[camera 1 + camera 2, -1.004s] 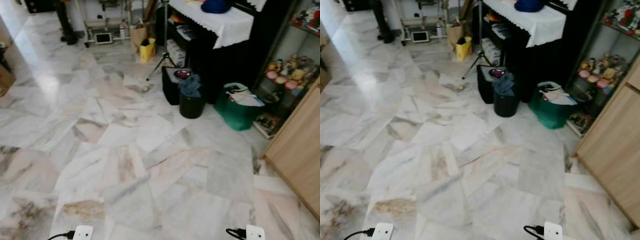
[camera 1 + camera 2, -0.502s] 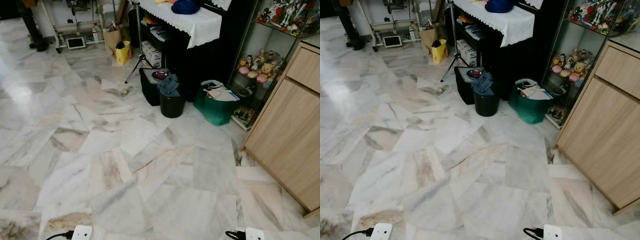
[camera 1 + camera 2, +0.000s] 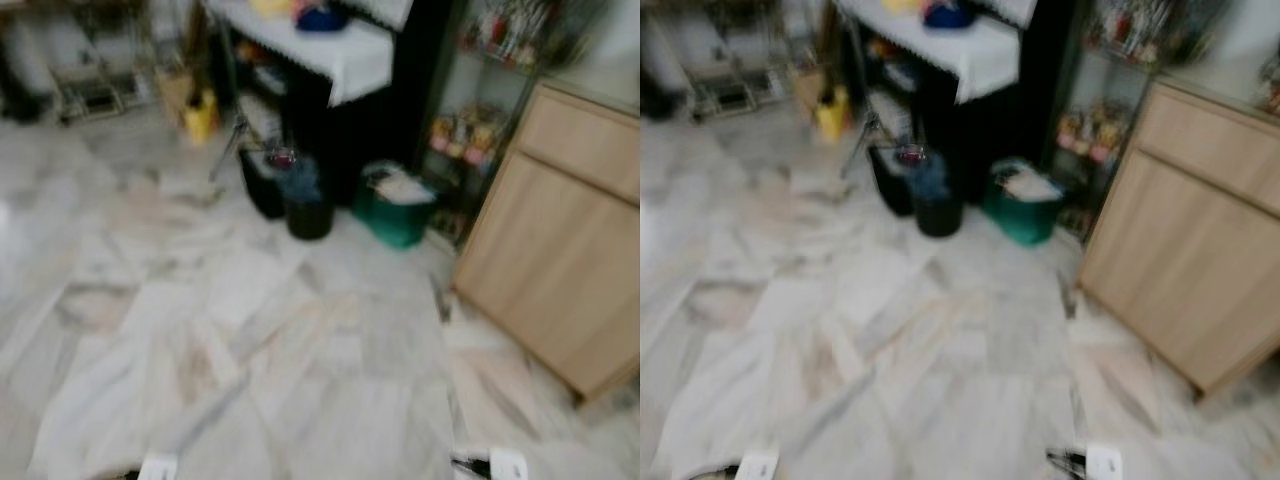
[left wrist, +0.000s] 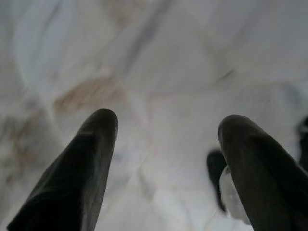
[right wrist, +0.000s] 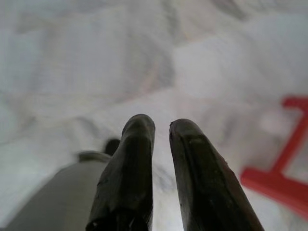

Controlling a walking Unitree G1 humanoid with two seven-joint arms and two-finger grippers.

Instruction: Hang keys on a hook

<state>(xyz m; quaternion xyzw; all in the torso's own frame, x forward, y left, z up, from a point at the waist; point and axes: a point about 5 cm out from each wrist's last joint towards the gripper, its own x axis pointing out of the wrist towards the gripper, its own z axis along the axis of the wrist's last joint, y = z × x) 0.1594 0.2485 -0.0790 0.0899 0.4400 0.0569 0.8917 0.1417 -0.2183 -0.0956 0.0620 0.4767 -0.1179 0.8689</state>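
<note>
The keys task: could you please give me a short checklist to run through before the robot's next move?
1. Keys in an end effector: not ok. The left end effector is open with nothing between its fingers; the right end effector has its fingers nearly together with no keys seen.
2. Keys located: cannot tell; none can be made out.
3. Hook located: cannot tell; none can be made out.
4. Head views sharp: not ok, both are blurred.
5. Path ahead: ok, bare marble floor; the wooden cabinet stands to the right, and the black bin and green bag stand farther ahead.
</note>
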